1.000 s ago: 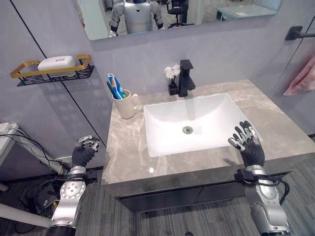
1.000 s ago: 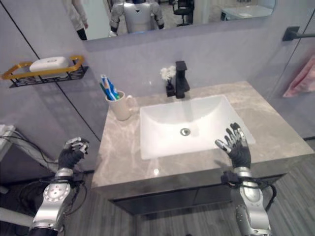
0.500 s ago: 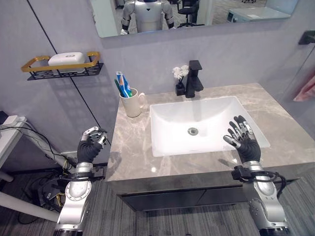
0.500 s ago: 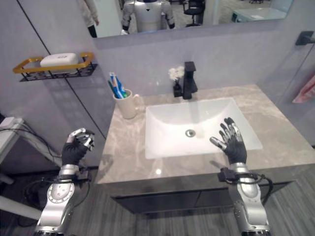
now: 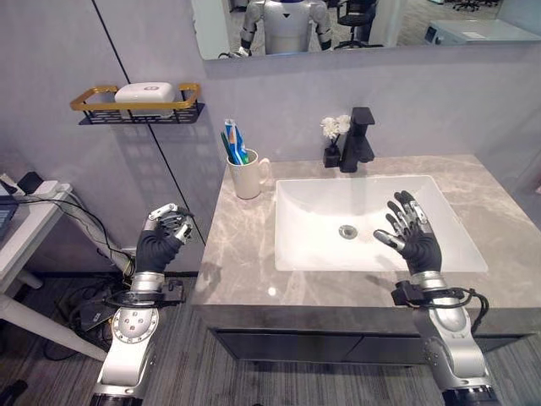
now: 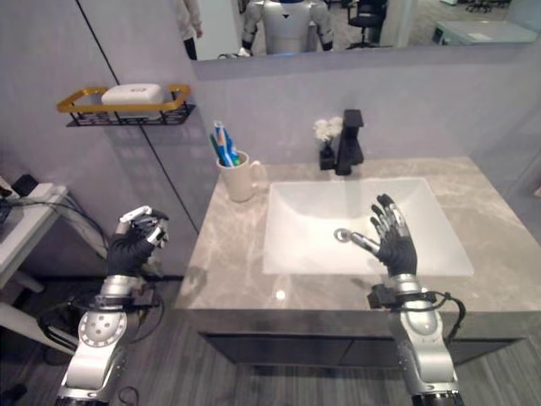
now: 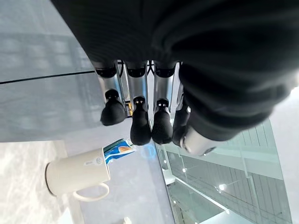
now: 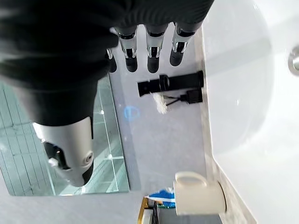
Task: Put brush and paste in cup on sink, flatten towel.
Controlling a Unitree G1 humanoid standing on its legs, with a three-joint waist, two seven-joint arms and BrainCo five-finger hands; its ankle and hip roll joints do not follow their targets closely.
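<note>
Toothbrush and toothpaste (image 5: 233, 142) are seen standing in the cream mug (image 5: 247, 178) on the countertop (image 5: 241, 254), beyond and right of the empty, clenched left hand (image 5: 161, 243). The right hand (image 5: 411, 237), fingers released, is raised over the basin (image 5: 372, 222).

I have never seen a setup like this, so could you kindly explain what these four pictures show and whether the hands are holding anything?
It is a humanoid robot at a bathroom sink. Two pictures come from cameras on its head, looking down; the other two sit on its wrists, looking along each hand. On the counter stands a cream cup with a toothbrush and paste in it, beside a black tap. The left hand is curled shut beside the counter, empty. The right hand is open above the basin, empty.
</note>
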